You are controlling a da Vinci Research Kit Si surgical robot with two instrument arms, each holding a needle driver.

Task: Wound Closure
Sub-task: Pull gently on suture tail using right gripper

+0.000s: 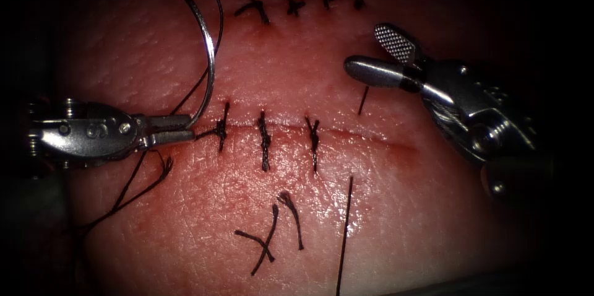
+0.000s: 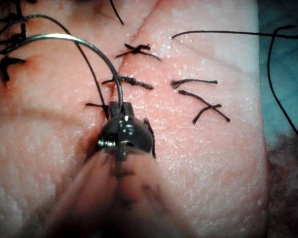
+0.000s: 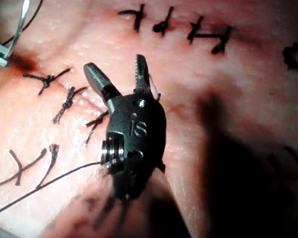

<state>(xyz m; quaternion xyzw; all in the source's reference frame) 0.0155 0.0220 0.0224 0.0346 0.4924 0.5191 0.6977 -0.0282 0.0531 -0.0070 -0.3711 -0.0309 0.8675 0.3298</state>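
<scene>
Left claw is clamped on the needle at one end of its curve, just left of the cut. From the grip the needle arcs up and away over the tissue, free of it, not in the flesh; left wrist view shows the same, curve rising clear from the jaw tips. Thread trails from the needle's far end, loops back down past the left claw and runs off over the tissue's left edge. Right claw hangs wide open right of the cut line, holding nothing; right wrist view confirms both jaws spread above the tissue. Three stitches cross the cut, leftmost one right beside the left claw's tips; the cut's right stretch is unstitched. A short thread stub sticks out just below the right claw. A long straight strand runs down the near tissue. Loose cut ends lie below the stitches. A second row of stitches sits further back. Red fluid tints the cut's right end.
</scene>
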